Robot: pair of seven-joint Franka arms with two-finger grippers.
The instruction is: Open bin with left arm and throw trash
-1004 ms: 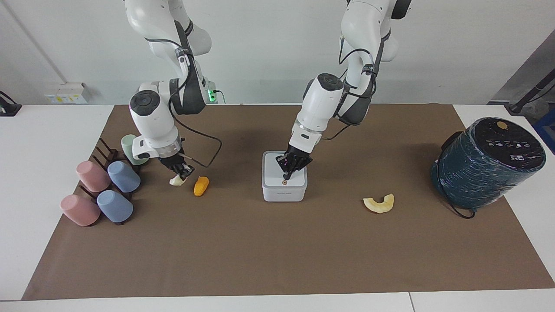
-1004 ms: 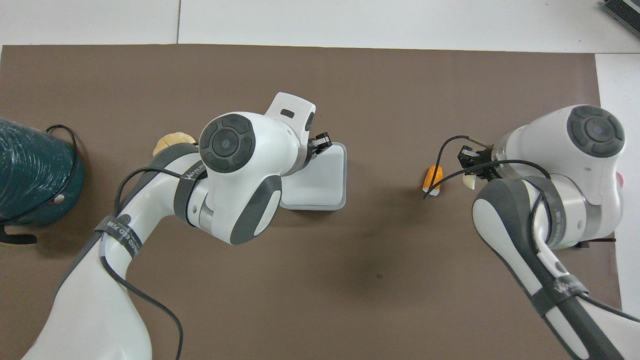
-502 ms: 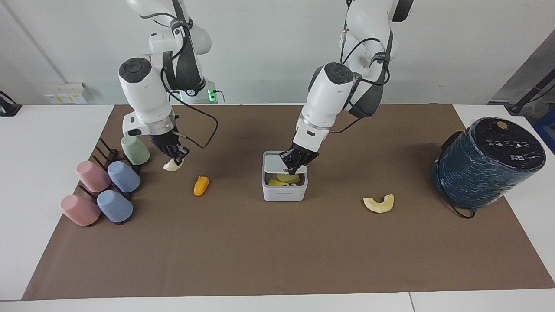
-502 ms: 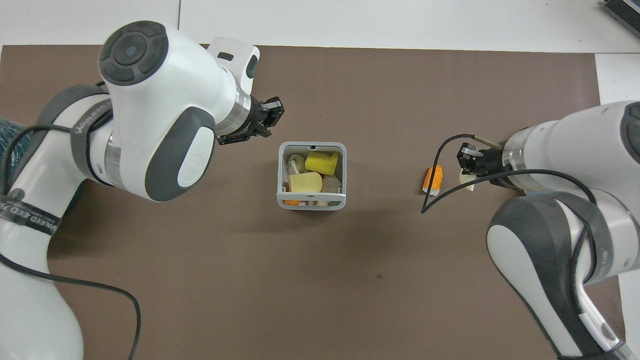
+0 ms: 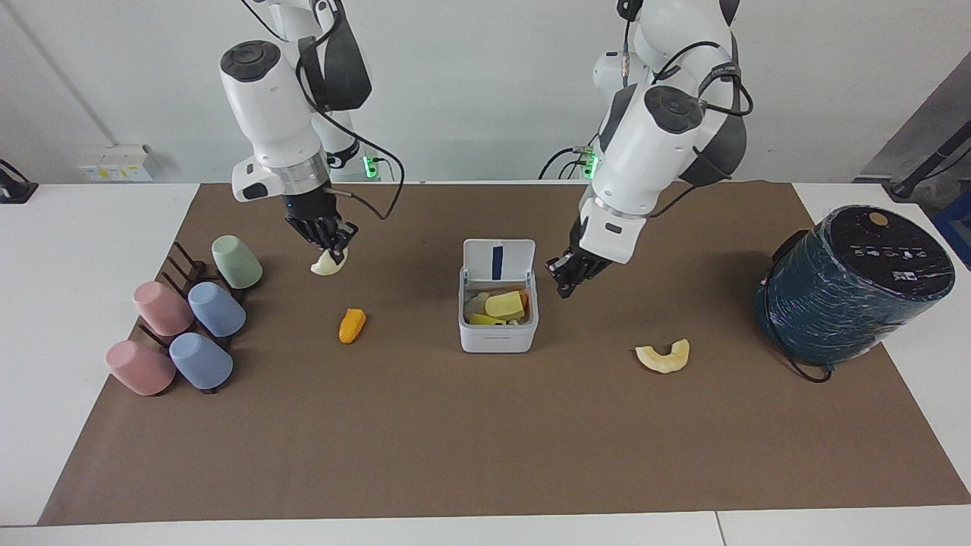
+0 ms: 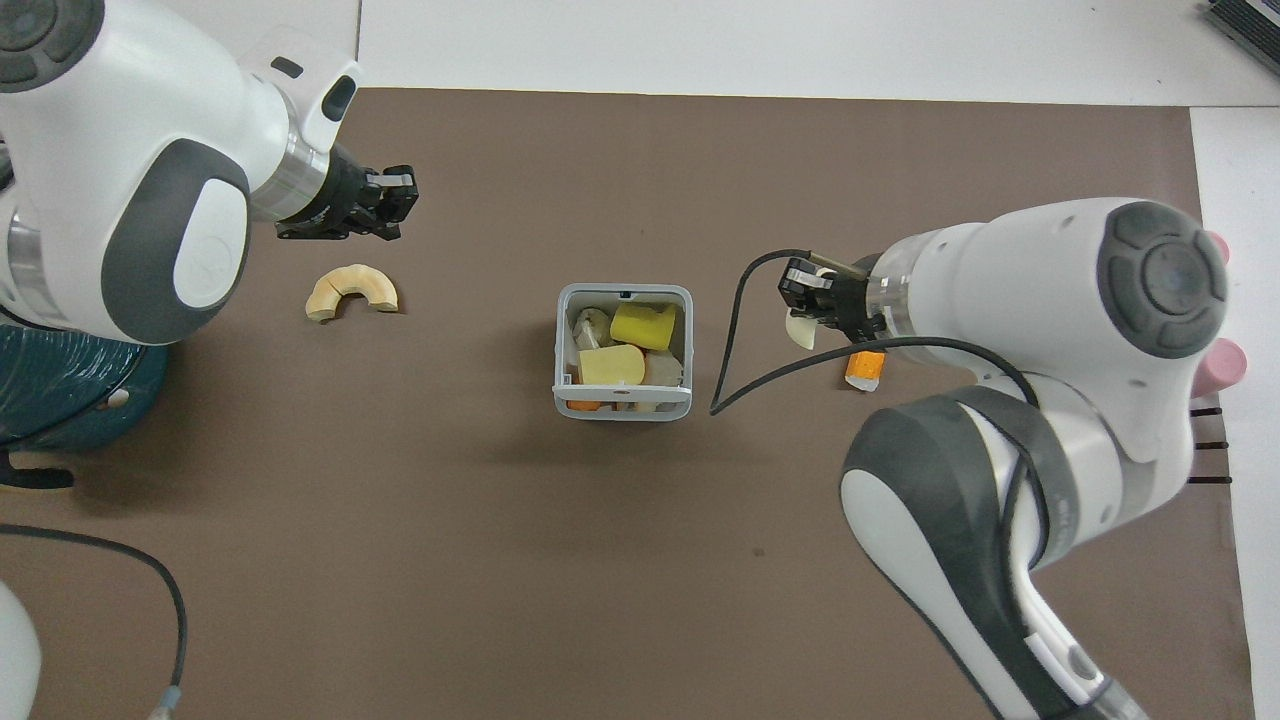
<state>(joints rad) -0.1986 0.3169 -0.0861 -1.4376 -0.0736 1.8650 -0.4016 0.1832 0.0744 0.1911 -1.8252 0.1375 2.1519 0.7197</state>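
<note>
White bin [image 5: 498, 322] sits mid-mat, its lid [image 5: 498, 262] swung up on the hinge edge nearer my bases, blue strip showing. Scraps already inside, yellow ones on top.

My right gripper [image 5: 328, 244] is up in the air over bare mat at the right arm's end, jaws clamped on the cream-white lump [image 5: 328, 263]. The lump hangs below the fingertips, so the hold looks shallow.

My left gripper [image 5: 567, 276] is in the air just beside the bin, toward the left arm's end, holding nothing. Whether its jaws are apart or together I cannot tell. It is moving away from the bin.

Step in hand, as I judge it: carry the lump to the bin and drop it.
- Travel high enough to pass the bin rim and the raised lid; come in over the half of the opening farther from the bases, away from the lid.
- No jerks, or the lump may slip.
- Centre over the opening before releasing; contents are piled up, so an edge drop may bounce out.
- Keep the left gripper off the lid.

Remaining on the mat: orange corn-like piece [image 5: 351, 326] toward the right arm's end, near the cups [image 5: 216, 309]; pale curved rind [image 5: 663, 356] between the bin and the teal wrapped cylinder [image 5: 850, 288].
</note>
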